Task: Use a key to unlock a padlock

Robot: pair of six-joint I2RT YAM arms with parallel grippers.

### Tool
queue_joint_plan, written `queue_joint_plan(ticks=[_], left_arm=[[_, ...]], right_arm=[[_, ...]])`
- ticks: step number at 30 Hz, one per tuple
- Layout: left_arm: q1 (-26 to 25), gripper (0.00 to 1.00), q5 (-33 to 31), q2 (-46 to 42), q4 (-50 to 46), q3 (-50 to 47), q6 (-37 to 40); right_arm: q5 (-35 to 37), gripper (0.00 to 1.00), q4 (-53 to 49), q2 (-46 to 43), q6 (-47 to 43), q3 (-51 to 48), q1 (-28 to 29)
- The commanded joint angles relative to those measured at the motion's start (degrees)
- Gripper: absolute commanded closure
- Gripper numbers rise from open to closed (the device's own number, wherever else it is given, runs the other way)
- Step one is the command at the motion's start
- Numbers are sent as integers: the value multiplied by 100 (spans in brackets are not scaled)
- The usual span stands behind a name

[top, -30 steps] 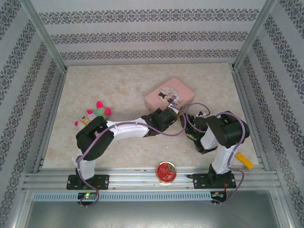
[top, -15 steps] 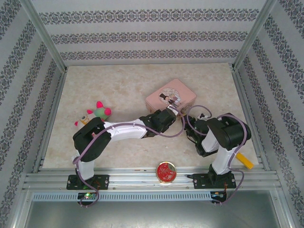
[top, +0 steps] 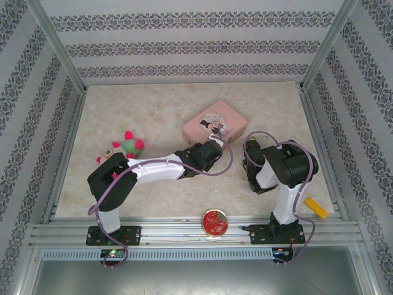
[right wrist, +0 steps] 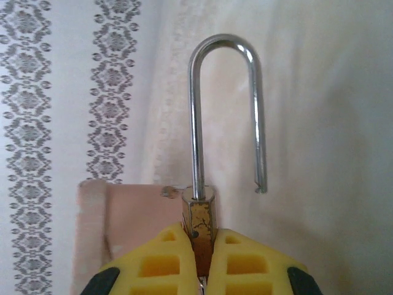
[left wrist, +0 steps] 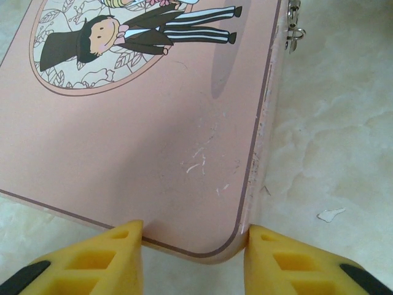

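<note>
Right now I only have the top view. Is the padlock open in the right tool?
Observer: Yes. The right tool is shut on the padlock body, and one end of the shackle hangs free.
Operator: What's the left tool on?
Observer: The left tool has a finger either side of the box corner; whether it grips, I can't tell.
Operator: Where's the box latch?
Observer: The latch is on the edge running away from the tool, well up from that corner.
</note>
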Motion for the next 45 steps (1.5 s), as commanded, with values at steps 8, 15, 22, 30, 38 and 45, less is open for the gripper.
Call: queue_joint_plan(ticks=[8,15,22,30,38,45], left_arm=[[180,60,-281,-164,-822,-437,-282],[302,53,-712,-938,-471,-1130,11],[792,42,-556,-1747,-497,-1483,-137],[906,1,587,-2478,-410,-1311,-1020],[818,1,916,-2108,-481,-827,-1159],[674,1,855,-1602,-826,-516,-712]], right_arm=[[-113,100,8,-785,-429,-908,-180],[-1757,100,-1918,-2780,-1146,-1550,-471],[-2589,100,-7575,-6497,-2799,-678,-568],[-3591,100,-10955,-8997,-3972,349,-1634],[-4685,100,-10684,-7443,-4959,725,-1773],[-5406,100,-10734,-5733,-5872,1503,-1791]])
